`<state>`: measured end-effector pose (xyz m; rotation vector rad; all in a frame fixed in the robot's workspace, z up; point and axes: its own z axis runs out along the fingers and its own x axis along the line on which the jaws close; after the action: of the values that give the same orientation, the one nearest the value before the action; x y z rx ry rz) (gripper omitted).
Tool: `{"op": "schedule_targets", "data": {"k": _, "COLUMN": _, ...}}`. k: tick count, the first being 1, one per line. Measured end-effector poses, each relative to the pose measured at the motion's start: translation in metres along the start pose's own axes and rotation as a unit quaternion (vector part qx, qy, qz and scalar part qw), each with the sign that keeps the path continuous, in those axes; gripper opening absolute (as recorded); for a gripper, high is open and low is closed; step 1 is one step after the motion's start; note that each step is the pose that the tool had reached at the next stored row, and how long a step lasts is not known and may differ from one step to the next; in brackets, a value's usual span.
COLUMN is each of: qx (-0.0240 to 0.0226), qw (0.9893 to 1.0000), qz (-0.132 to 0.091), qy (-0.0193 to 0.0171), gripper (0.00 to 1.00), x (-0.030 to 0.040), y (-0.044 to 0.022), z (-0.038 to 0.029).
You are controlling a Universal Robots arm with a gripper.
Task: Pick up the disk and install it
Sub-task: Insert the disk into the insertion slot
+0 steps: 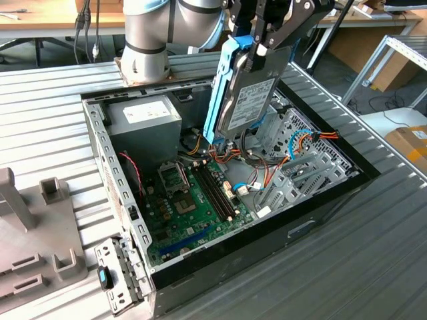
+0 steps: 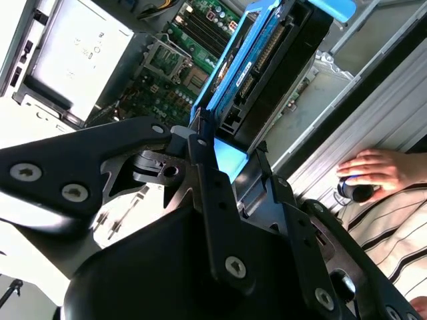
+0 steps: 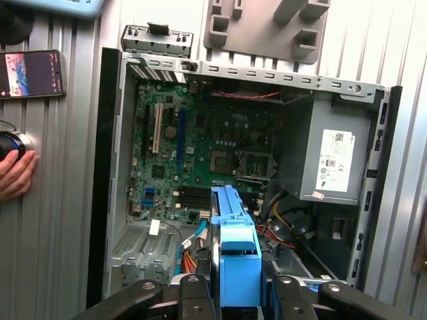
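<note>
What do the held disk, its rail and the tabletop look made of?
The disk: grey metal body, dull sheen, with a paper-like label. Its rail: seemingly plastic, bright blue, smooth and moulded. The tabletop: probably aluminium or steel, ribbed, matte grey.

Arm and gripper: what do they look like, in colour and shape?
The arm is built of thick, round, silver-grey joints. The gripper is black: flat, angular link bars joined at pivots, with silver screw heads, on a rounded black body.

One disk (image 1: 250, 100), one computer case (image 1: 320, 215) (open)
</note>
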<state>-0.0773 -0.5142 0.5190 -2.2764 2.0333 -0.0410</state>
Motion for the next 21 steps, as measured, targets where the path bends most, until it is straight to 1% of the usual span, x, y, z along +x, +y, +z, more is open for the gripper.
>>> {"op": "schedule_targets", "data": {"k": 2, "qx": 0.0, "qw": 1.0, "qz": 0.0, "qy": 0.0, "gripper": 0.37, "x": 0.0029, "y": 0.0, "z": -0.0001}}
{"op": "schedule_targets", "data": {"k": 3, "qx": 0.0, "qw": 1.0, "qz": 0.0, "qy": 0.0, "gripper": 0.37, "x": 0.0055, "y": 0.0, "z": -0.0002}}
{"op": "schedule_targets", "data": {"k": 4, "qx": 0.0, "qw": 1.0, "qz": 0.0, "qy": 0.0, "gripper": 0.37, "x": 0.0088, "y": 0.0001, "z": -0.0004}}
{"op": "schedule_targets", "data": {"k": 5, "qx": 0.0, "qw": 1.0, "qz": 0.0, "qy": 0.0, "gripper": 0.37, "x": 0.0147, "y": 0.0003, "z": -0.0006}}
{"op": "schedule_targets", "data": {"k": 6, "qx": 0.0, "qw": 1.0, "qz": 0.0, "qy": 0.0001, "gripper": 0.37, "x": 0.0189, "y": 0.0005, "z": -0.0008}}
{"op": "schedule_targets", "data": {"k": 7, "qx": 0.0001, "qw": 1.0, "qz": 0.002, "qy": 0.0005, "gripper": 0.37, "x": 0.0205, "y": 0.0007, "z": -0.0008}}
{"op": "schedule_targets", "data": {"k": 13, "qx": 0.0009, "qw": 0.9997, "qz": 0.025, "qy": 0.0029, "gripper": 0.37, "x": 0.023, "y": 0.001, "z": -0.0005}}
{"op": "schedule_targets", "data": {"k": 14, "qx": 0.0012, "qw": 0.9994, "qz": 0.034, "qy": 0.0038, "gripper": 0.37, "x": 0.0235, "y": 0.001, "z": -0.0005}}
{"op": "schedule_targets", "data": {"k": 19, "qx": 0.0013, "qw": 0.9994, "qz": 0.036, "qy": 0.004, "gripper": 0.37, "x": 0.024, "y": 0.001, "z": -0.0005}}
{"op": "schedule_targets", "data": {"k": 21, "qx": 0.0013, "qw": 0.9994, "qz": 0.035, "qy": 0.004, "gripper": 0.37, "x": 0.0242, "y": -0.0003, "z": -0.0004}}
